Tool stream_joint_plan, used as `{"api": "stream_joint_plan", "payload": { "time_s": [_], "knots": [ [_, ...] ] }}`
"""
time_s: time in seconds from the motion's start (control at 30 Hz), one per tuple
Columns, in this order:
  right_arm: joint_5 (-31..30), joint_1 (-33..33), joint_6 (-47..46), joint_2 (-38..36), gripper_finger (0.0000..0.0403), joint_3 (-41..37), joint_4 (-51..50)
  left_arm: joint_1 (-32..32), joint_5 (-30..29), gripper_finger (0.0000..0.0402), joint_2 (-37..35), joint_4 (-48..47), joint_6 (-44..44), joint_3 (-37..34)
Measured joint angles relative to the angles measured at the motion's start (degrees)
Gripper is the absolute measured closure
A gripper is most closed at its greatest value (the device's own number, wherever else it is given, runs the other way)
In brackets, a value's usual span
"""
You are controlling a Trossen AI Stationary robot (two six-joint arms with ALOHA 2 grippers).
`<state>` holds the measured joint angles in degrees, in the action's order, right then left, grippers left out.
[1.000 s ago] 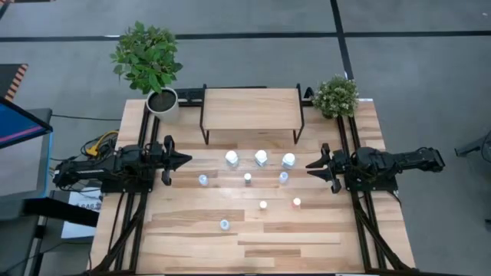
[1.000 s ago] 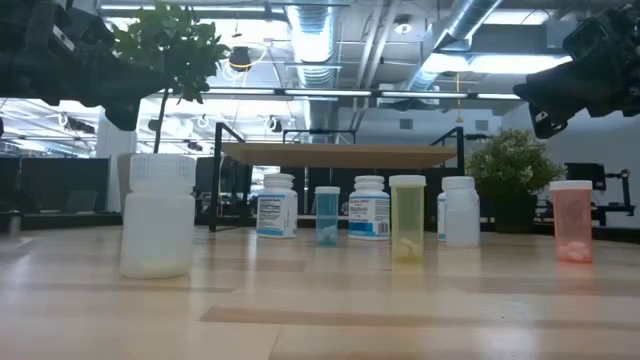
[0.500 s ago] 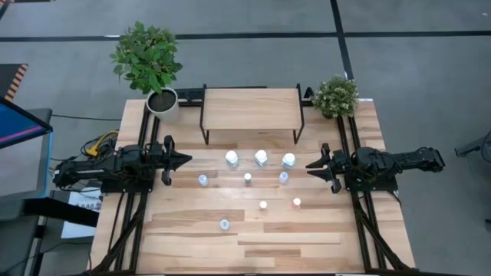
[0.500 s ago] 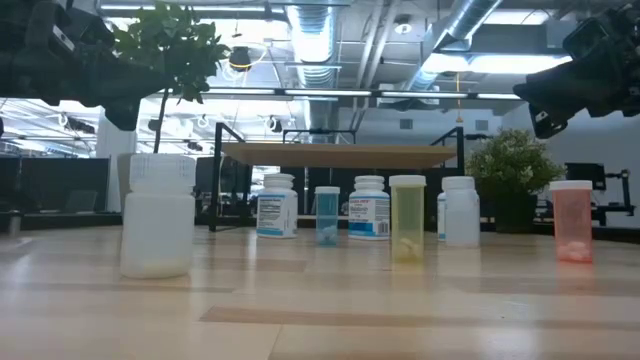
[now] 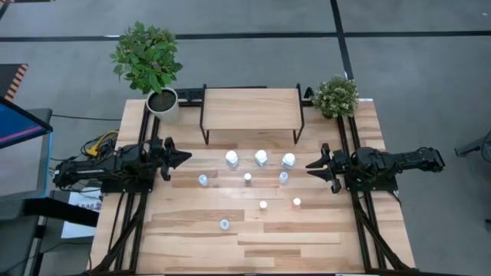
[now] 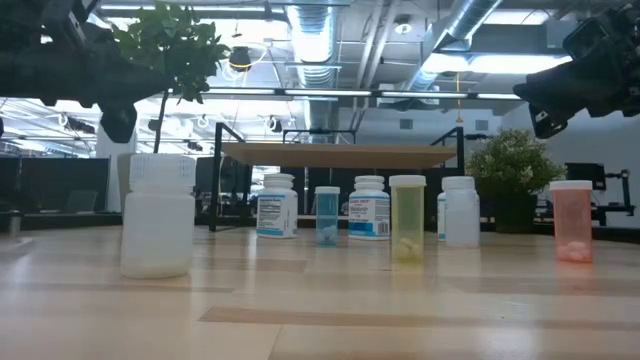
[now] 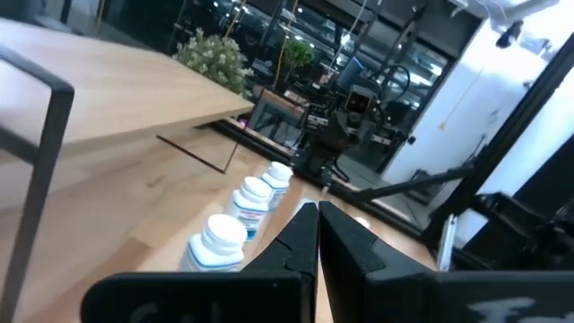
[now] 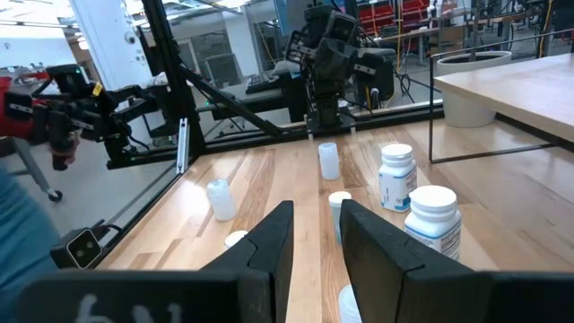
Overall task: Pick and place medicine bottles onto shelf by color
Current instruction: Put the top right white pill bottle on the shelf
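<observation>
Nothing on the shelf (image 5: 251,108) yet, at twelve o'clock of the tabletop (image 5: 192,238); medicine bottles (image 5: 261,159) loose in the middle, three white ones in a row nearest it, presumably for sorting by color. Left gripper (image 5: 182,159) at nine o'clock, pinched together, empty. Right gripper (image 5: 312,166) at three o'clock, fingers slightly parted, empty (both clear of the bottles). Pale plank surface; potted plants (image 5: 147,57) at back corners; open ductwork overhead
</observation>
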<state>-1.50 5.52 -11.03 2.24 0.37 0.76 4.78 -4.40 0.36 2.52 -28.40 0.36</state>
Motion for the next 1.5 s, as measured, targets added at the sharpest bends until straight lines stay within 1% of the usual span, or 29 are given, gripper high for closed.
{"api": "stream_joint_plan", "payload": {
  "time_s": [0.27,0.4,0.6,0.67,0.77,0.87,0.9,0.97,1.07,1.17,1.33,1.43,1.5],
  "knots": [
    [0.00,-0.15,1.42,-0.02,0.0285,0.00,0.10,-0.01,-1.15,0.0401,0.00,0.09,-0.18,0.01],
    [-0.21,-0.15,-4.93,-0.01,0.0285,0.00,2.39,0.00,-2.89,0.0401,0.00,0.31,1.20,0.02],
    [-0.26,-0.15,-11.76,0.00,0.0285,0.00,10.62,0.00,-3.76,0.0401,0.00,0.66,-4.53,0.01],
    [-0.26,-0.15,-13.66,-0.02,0.0285,0.00,14.19,-0.02,-2.99,0.0401,0.02,1.99,-5.19,0.00],
    [-0.24,-0.15,-14.84,-0.03,0.0285,0.18,19.89,-0.02,-0.46,0.0401,0.02,6.95,-4.63,0.00],
    [-0.28,-0.15,-14.69,0.07,0.0285,2.01,20.53,-0.02,1.56,0.0401,0.30,11.83,-0.35,0.10],
    [-0.28,-0.15,-14.73,0.15,0.0285,3.07,20.35,-0.02,2.12,0.0401,0.94,11.67,1.22,0.41],
    [-0.28,-0.15,-16.77,1.30,0.0285,5.56,18.94,-0.15,2.46,0.0401,3.54,8.10,2.51,1.67],
    [-0.28,-0.15,-20.36,5.21,0.0285,9.82,15.60,-0.79,2.44,0.0401,10.22,8.79,3.84,4.56],
    [-0.26,-0.15,-20.22,10.05,0.0285,14.72,14.48,-1.69,2.56,0.0401,17.66,8.31,6.46,8.56],
    [-0.15,0.43,-19.15,17.56,0.0285,23.15,7.49,-3.70,3.12,0.0401,28.59,8.40,14.21,17.88],
    [-0.07,1.84,-19.13,22.14,0.0285,29.23,-0.09,-4.95,3.10,0.0401,34.29,4.27,17.35,24.51],
    [-0.07,2.62,-19.05,25.24,0.0285,33.70,-5.60,-5.58,3.10,0.0401,37.16,-1.53,18.67,29.13]
  ]
}}
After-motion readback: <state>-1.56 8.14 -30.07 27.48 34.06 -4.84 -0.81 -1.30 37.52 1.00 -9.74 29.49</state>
